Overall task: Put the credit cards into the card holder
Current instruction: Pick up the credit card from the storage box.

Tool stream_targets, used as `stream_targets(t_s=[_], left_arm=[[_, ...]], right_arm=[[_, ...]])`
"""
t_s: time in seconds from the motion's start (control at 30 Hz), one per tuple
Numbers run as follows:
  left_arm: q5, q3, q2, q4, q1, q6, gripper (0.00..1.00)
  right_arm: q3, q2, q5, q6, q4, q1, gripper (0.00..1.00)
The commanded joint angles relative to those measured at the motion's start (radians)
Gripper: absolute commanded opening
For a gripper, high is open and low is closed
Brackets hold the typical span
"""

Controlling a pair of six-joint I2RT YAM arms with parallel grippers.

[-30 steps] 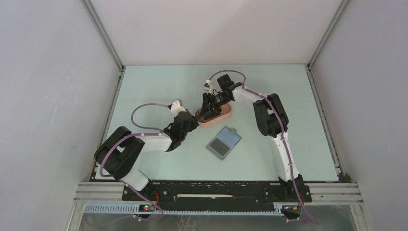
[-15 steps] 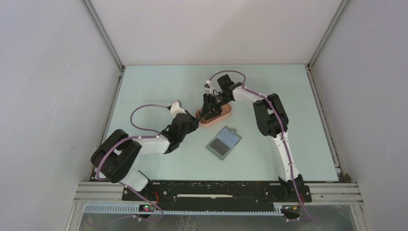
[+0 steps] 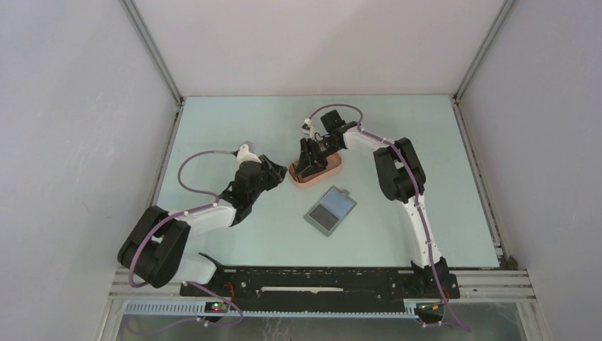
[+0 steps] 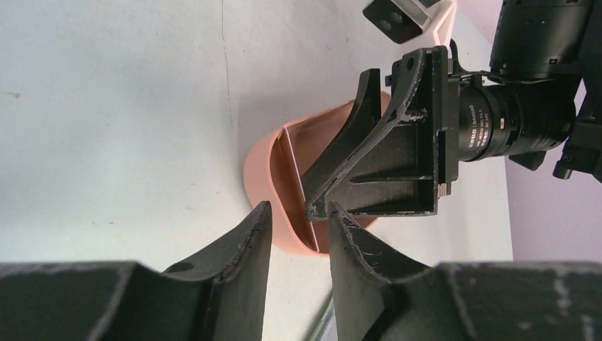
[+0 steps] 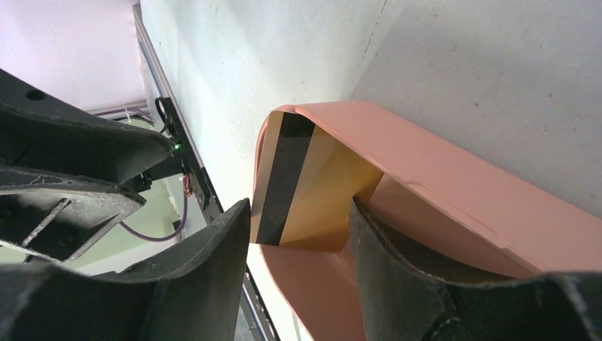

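nearest to you, the card holder (image 3: 330, 210) lies flat on the bench (image 3: 234, 128), a bit right of the middle. it is folded open with its dark inside facing up, so a card can go straight in. i see no card on it yet.

a little farther and to the left, your left arm (image 3: 213, 209) reaches toward the pink tray (image 3: 338, 167). the left jaws are open just a little and hold nothing. they sit just beside the left end of the tray. i think that keeps them out of the way but ready to steady the tray if it slides.

farther still, your right arm (image 3: 397, 170) bends down into the tray. the right jaws are open wide, one on each side of a yellow-brown card (image 5: 316, 188). as far as i can tell, they do not squeeze it yet. the card stands on its edge and leans on the tray's end wall. that makes it easy to pinch, because a flat card is hard to pick up. so i think the job is only starting.

the card has a black stripe but no words i can see. the camera lens (image 4: 497, 117) on the right arm has tiny white writing, too small for me to read.
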Motion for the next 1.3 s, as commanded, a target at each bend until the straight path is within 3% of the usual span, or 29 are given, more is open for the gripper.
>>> stream_targets(t_s=[0.0,0.27,0.87,1.27], left_arm=[[0.144,0.049,0.006,0.0,0.032,0.016,0.4],[0.204,0.132,0.074,-0.042,0.051,0.014,0.38],[0.139,0.254,0.186,-0.136,0.073,0.012,0.28],[0.145,0.307,0.251,-0.159,0.073,0.017,0.28]], right_arm=[[-0.002,0.057,0.059,0.008,-0.031,-0.01,0.61],[0.0,0.06,0.052,0.012,-0.022,-0.011,0.6],[-0.002,0.059,0.054,0.016,-0.018,-0.011,0.6],[-0.002,0.059,0.054,0.017,-0.016,-0.01,0.6]])
